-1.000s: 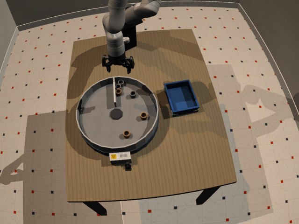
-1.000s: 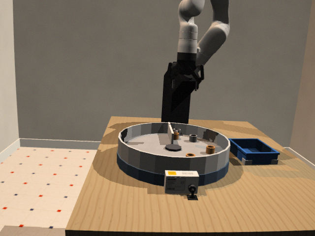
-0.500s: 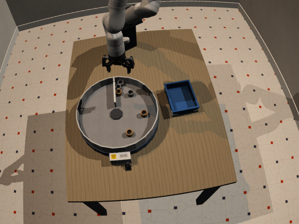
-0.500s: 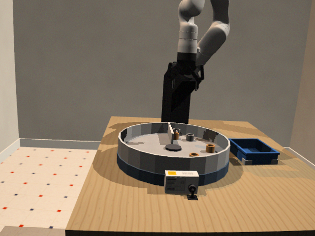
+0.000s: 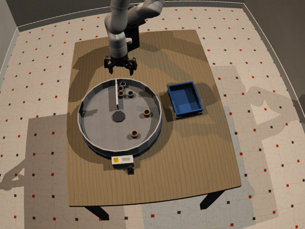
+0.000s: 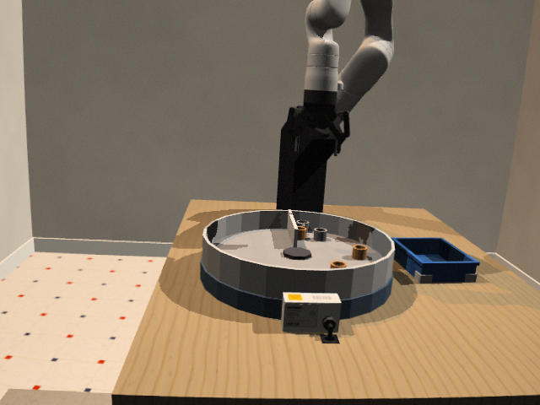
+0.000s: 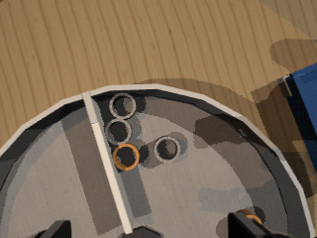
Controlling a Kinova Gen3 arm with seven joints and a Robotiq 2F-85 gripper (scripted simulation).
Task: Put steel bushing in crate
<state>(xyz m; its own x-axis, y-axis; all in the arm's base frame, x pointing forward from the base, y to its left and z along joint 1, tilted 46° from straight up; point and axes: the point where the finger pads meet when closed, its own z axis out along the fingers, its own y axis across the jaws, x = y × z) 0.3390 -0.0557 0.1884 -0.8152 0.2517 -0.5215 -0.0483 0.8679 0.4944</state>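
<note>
My gripper [image 5: 121, 72] [image 6: 316, 152] is open and empty, high above the table behind the turning table [image 5: 98, 133] [image 6: 244, 283] [image 7: 188, 203]. One steel bushing [image 5: 130, 95] [image 6: 320, 235] [image 7: 155, 149] stands apart, right of the divider. Two steel bushings stand close together against the divider near the rear rim: a rear one [image 5: 125, 85] [image 7: 122, 94] and a front one [image 7: 106, 132]. An orange bushing [image 5: 120, 95] [image 6: 301, 234] [image 7: 138, 157] stands just in front of them. The blue crate [image 5: 189, 114] [image 6: 449, 271] [image 7: 308, 89] is right of the turning table; no bushing shows in it.
The upright white divider [image 5: 116, 94] [image 6: 292, 229] [image 7: 111, 183] runs inward from the rear rim toward the dark hub [image 5: 118, 116] [image 6: 297, 253]. Two more orange bushings stand at the right [image 5: 147, 115] [image 6: 359, 253] and front right [image 5: 134, 136]. A white box [image 5: 122, 159] [image 6: 310, 315] stands in front.
</note>
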